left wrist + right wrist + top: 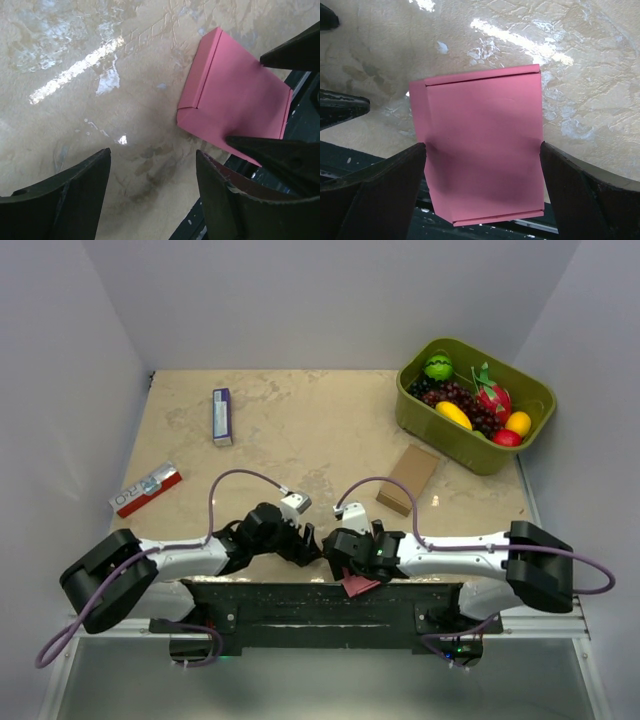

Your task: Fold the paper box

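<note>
While the left fingers (65, 200) stand apart, open and holding nothing, the right fingers (375, 200) are spread wide and the paper box (480, 125) lies flat between them. One right finger is at each side of the paper box. I cannot tell if they press on it. The left fingers hang just to the left of the paper box, over bare table (300, 430).

The table is pale beige, like stone, with shiny streaks of light. Plain pale walls (300, 300) stand around it.

The paper box is pink, thin and flat. It is a rectangle with a thin folded strip along two ends. It lies at the near edge of the table, and part of it sticks out over the black bar (300, 605) there.

Far behind the paper box, to its right, sits a green tub (455, 445). It holds dark grapes (455, 395), a pink dragon fruit (492, 398), a green fruit (437, 367), a long yellow one (453, 414), an orange one (518, 423) and a red one (506, 437).
</note>
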